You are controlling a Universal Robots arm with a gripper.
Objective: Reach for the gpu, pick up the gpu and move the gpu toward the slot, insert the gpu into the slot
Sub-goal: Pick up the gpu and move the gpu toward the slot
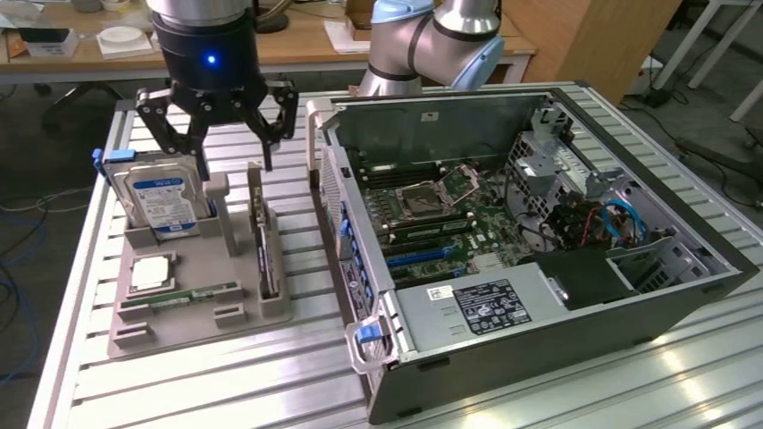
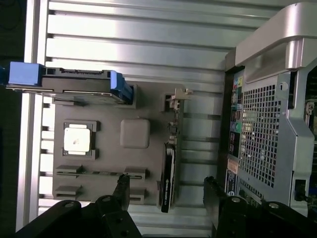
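pincer [image 1: 235,159]: released, jaws wide, empty, hangs above grey tray [image 1: 227,255], over the gpu [image 1: 264,246] | gpu: on edge in tray slot, tray's side nearest open PC case [image 1: 537,223] | hard drive [image 1: 161,201]: upright, tray's opposite side | tray on counter [image 1: 179,384]

A robotics lab set up for computer-assembly work.

A silver-and-blue robot arm [image 1: 417,40] stands behind a slatted aluminium worktop [image 1: 238,384]. On it an opened desktop computer case [image 1: 596,335] shows its motherboard [image 1: 441,219]. Beside the case, a grey parts holder [image 1: 197,268] carries a blue-labelled hard drive [image 1: 164,201], a processor chip [image 1: 153,271] and the gpu [image 1: 270,264] standing on edge. Behind are wooden desks [image 1: 298,49] with loose items on them, and cables [image 1: 12,295] trail over the dark floor.
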